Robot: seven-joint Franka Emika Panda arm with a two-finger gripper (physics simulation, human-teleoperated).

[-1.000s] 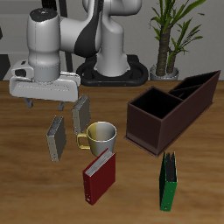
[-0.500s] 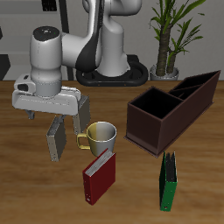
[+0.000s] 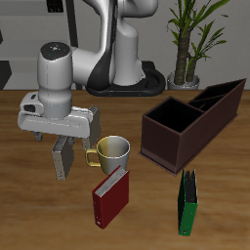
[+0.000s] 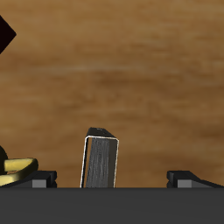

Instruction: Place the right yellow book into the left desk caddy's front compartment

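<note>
1. Gripper (image 3: 61,142) spread open over right yellow book (image 3: 63,159), upright at 9 o'clock from mug (image 3: 114,149).
2. Possible failure: off-centre closing, tipping book or nudging look-alike book (image 3: 90,125) at 1 o'clock.

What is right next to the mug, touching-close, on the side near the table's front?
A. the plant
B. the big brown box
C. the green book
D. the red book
D. The red book stands just in front of the mug, while the green book and the caddy sit well off to the side.
</note>
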